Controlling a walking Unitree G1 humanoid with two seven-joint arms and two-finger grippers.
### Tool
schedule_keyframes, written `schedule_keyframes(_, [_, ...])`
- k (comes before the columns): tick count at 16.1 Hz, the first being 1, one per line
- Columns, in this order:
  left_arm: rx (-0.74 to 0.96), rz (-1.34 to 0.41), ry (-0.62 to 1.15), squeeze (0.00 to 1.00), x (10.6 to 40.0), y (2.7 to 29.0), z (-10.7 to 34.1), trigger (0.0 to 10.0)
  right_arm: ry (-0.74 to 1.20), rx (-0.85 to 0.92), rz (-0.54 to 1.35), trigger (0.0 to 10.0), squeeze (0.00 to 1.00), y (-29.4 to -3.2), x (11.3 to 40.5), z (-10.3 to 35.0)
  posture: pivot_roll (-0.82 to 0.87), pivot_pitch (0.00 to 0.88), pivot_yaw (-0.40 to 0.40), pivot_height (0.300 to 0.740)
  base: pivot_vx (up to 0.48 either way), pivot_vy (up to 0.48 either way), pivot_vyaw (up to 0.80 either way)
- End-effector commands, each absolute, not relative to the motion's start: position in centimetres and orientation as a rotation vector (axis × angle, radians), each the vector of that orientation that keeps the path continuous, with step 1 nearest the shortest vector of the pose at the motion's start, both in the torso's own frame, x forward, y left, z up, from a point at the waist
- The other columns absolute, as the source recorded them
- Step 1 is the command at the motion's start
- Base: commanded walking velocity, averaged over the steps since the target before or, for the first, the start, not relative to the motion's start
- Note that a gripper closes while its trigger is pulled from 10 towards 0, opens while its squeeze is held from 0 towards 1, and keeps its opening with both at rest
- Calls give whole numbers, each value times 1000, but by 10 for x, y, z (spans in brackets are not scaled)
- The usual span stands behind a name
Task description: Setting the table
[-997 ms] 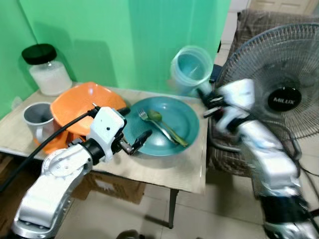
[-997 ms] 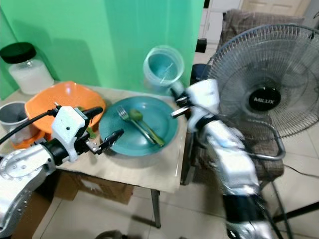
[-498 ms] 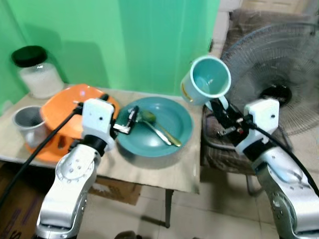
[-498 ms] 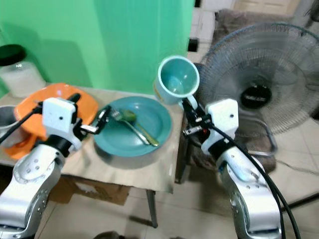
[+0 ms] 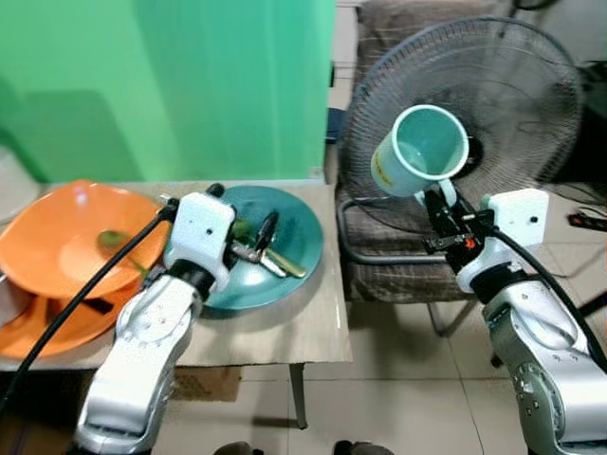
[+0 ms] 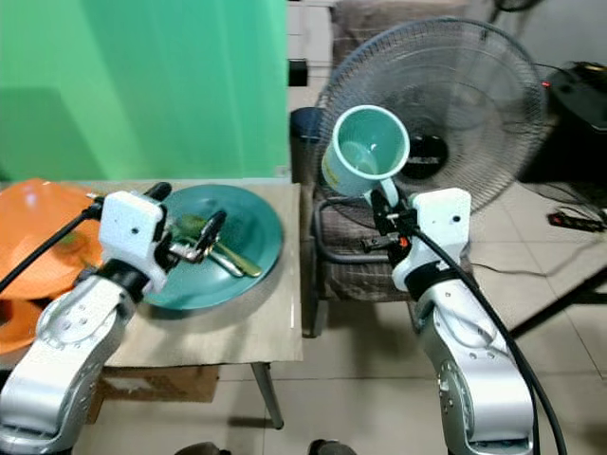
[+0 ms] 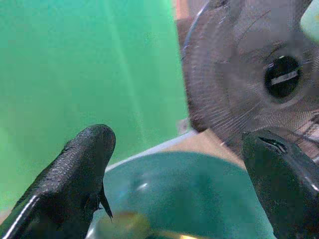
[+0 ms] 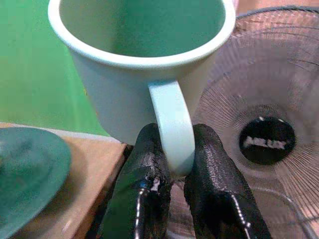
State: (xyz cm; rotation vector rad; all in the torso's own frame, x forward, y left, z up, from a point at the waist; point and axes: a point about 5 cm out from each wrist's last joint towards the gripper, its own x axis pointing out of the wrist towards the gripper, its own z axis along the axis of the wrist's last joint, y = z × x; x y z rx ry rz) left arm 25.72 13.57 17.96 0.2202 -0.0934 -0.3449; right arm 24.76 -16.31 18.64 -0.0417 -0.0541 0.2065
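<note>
The right gripper pinches the handle of a light green mug between its two black fingers. It holds the mug up in the air, off to the right of the table and in front of a big fan. The mug is tipped, so its open mouth faces the camera on the head. The fan stands on a chair beside the table. The left gripper is over a teal plate on the table, and its fingers are spread wide apart with nothing between them. A fork and a spoon lie on the plate, just under that gripper. The plate sits near the right edge of the table. To the left of the plate there is an orange bowl, stacked on more orange dishes. A green wall is behind the table.
</note>
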Motion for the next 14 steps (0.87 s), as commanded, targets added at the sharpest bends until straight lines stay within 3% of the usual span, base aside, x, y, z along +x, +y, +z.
schedule_keyframes(1, [202, -350, -102, 0, 263, 132, 182, 10000, -62, -53, 187, 10000, 0, -161, 249, 188, 84, 0, 28, 740, 0, 0, -775])
schedule_keyframes(5, [105, -250, -53, 0, 262, 142, 176, 10000, -60, -100, 196, 10000, 0, -156, 246, 189, 54, 0, 28, 740, 0, 0, -770])
schedule_keyframes(14, [147, -294, -56, 0, 266, 132, 177, 10000, -39, -90, 185, 10000, 0, -157, 248, 186, 57, 0, 57, 740, 0, 0, -774])
